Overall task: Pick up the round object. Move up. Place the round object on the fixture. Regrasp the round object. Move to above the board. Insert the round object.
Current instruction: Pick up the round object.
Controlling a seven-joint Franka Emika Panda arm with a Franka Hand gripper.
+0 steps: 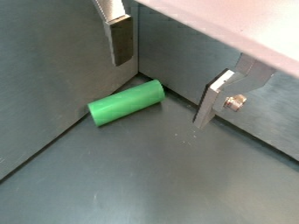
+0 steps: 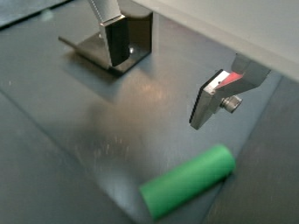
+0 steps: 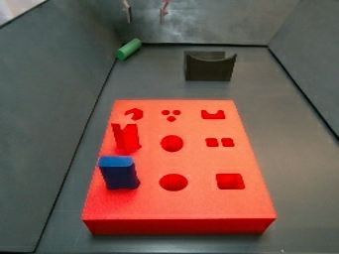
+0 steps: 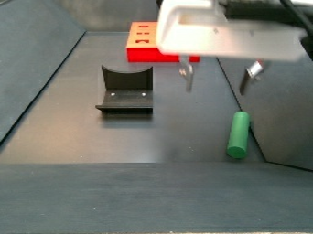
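Observation:
The round object, a smooth green peg (image 1: 126, 102) (image 2: 187, 181), lies on its side on the grey floor close to a side wall, seen in both side views (image 3: 127, 49) (image 4: 239, 134). My gripper (image 4: 221, 80) hangs open above the floor, a little off from the peg, with nothing between its silver fingers (image 1: 121, 39). In the wrist views the gripper (image 1: 163, 93) (image 2: 159, 96) has the peg on the floor below it. The dark notched fixture (image 4: 126, 89) (image 3: 208, 64) (image 2: 111, 48) stands apart from the peg. The red board (image 3: 179, 169) (image 4: 146, 41) lies flat beyond the fixture.
A blue block (image 3: 119, 172) stands on the board near one corner, and a red arch piece (image 3: 129, 129) stands by it. Grey walls (image 1: 198, 70) enclose the floor, and the peg rests near the foot of one.

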